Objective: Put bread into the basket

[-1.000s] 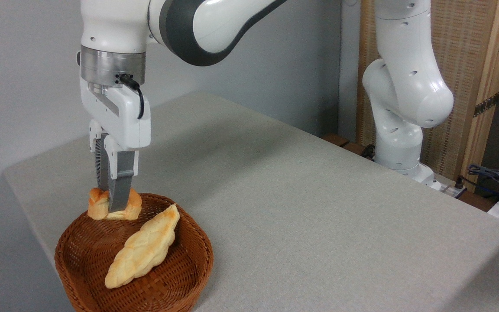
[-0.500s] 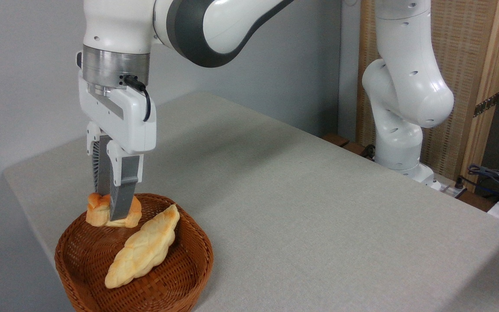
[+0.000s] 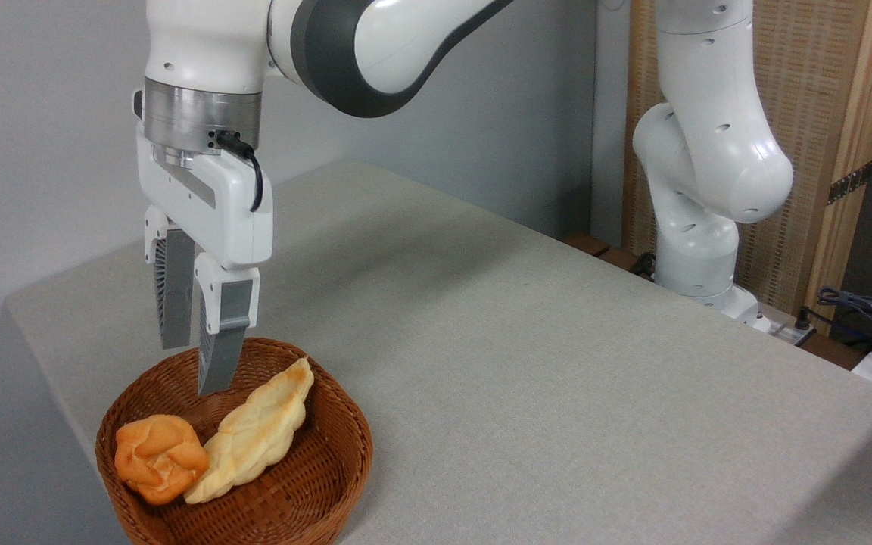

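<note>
The bread [image 3: 159,458] is orange-golden with a segmented top. Beside it, the braided loaf [image 3: 254,433] is pale yellow, browned along its ridges. The basket [image 3: 315,484] is reddish-brown woven wicker. The table [image 3: 527,363] is plain light grey, and the gripper [image 3: 195,371] has grey fingers under a white body.

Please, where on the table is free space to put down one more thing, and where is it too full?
The grey table is bare from the basket rightward to the arm's base, and behind the basket to the far edge. The basket is crowded: the bun leans on the long loaf, with the open gripper just above.
</note>
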